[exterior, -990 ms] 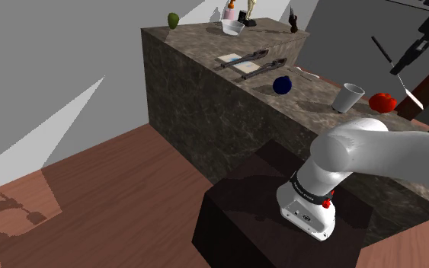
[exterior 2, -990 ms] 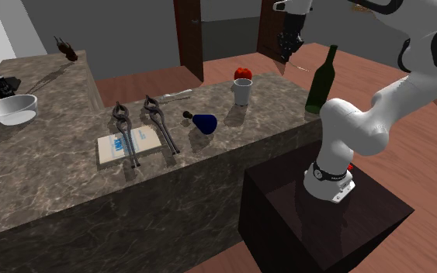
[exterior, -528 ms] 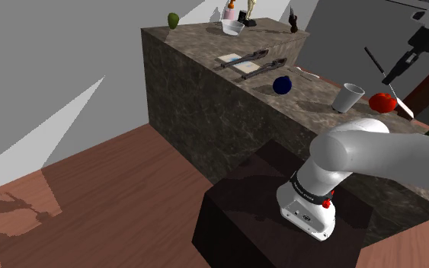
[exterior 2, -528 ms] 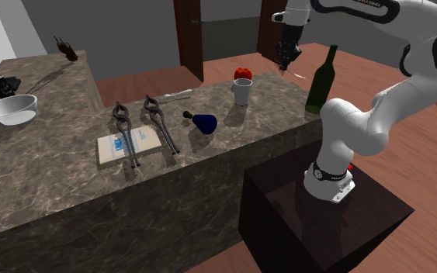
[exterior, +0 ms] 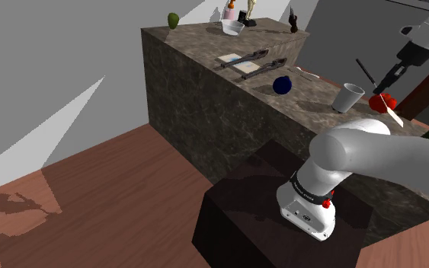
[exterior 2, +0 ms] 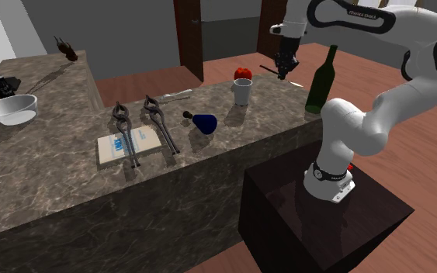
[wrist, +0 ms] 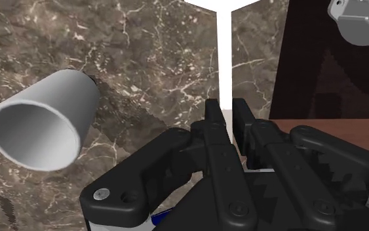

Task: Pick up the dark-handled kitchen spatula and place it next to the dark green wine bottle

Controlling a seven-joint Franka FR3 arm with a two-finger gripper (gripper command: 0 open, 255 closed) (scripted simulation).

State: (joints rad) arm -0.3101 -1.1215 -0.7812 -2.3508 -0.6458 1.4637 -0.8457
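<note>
My black gripper (exterior 2: pixel 283 70) hangs above the end of the marble counter (exterior 2: pixel 61 178) nearest the arm's stand and is shut on the spatula (exterior 2: pixel 268 70). The spatula's dark handle (exterior: pixel 366 72) sticks out to one side, and its white blade (wrist: pixel 224 59) runs on past the fingertips. In the shoulder view my gripper (exterior: pixel 390 80) holds it tilted in front of a red fruit (exterior: pixel 384 101). The dark green wine bottle (exterior 2: pixel 321 81) stands upright at the counter's corner, a short way to the second exterior view's right of the gripper.
A white cup (exterior 2: pixel 243 91) stands by the red fruit (exterior 2: pixel 243 72), to one side of the gripper. Farther along the counter lie a dark blue object (exterior 2: pixel 204 122), two dark tongs (exterior 2: pixel 161 122) on a card, and a white bowl (exterior 2: pixel 11 108). The dark stand (exterior 2: pixel 325 225) sits below.
The gripper, still holding the spatula, has come down and toward the shoulder view's left, ending above the counter between the red fruit and cup and the wine bottle. Nothing on the counter has moved.
</note>
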